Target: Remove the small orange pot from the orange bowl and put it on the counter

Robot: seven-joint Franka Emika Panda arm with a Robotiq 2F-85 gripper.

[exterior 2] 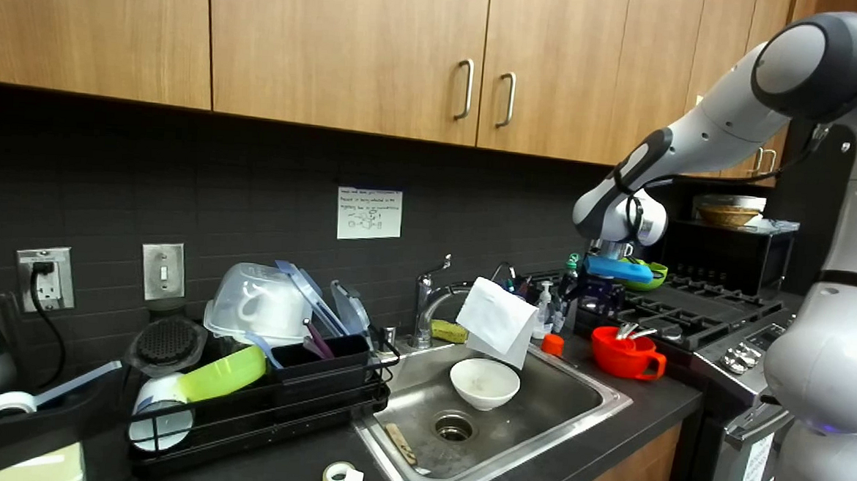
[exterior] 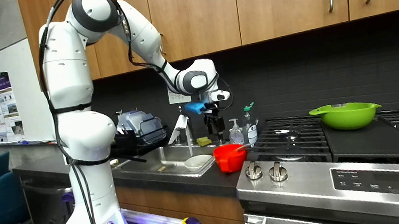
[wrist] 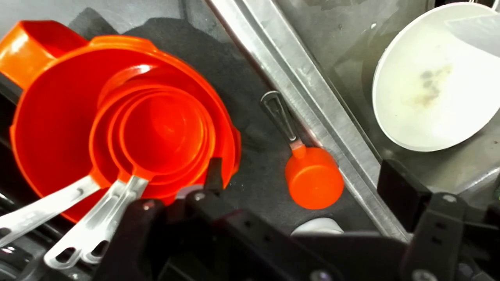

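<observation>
Orange pot [exterior 2: 553, 344]: resting on the counter [exterior 2: 651, 410], apparently base-up, sitting outside the bowl [wrist: 58, 121]; in an exterior view, lying between the sink [exterior 2: 529, 414] at left and the bowl at right.
Handle [wrist: 287, 128]: lying alongside the sink's rim; perhaps touching, not showing clearly.
Gripper [wrist: 306, 179]: spreading the fingers [wrist: 406, 197] well apart, gripping nothing, hovering over the pot.
Counter: probably bearing the pot fully; so seemingly leaving only the withdrawal, needing no second grasp.
Bowl: holding nested cups [wrist: 164, 128], lying partly beneath one finger in the wrist view; calling for a slow, straight lift first, then swinging sideways only above the rim, to avoid hooking a cup.
Soap [exterior: 236, 135]: standing just beyond the pot, on the far side; asking for care against drifting far.
Sink: lying just left; possibly risking the pot on a late nudge, so best keeping both fingers wide until clear.
</observation>
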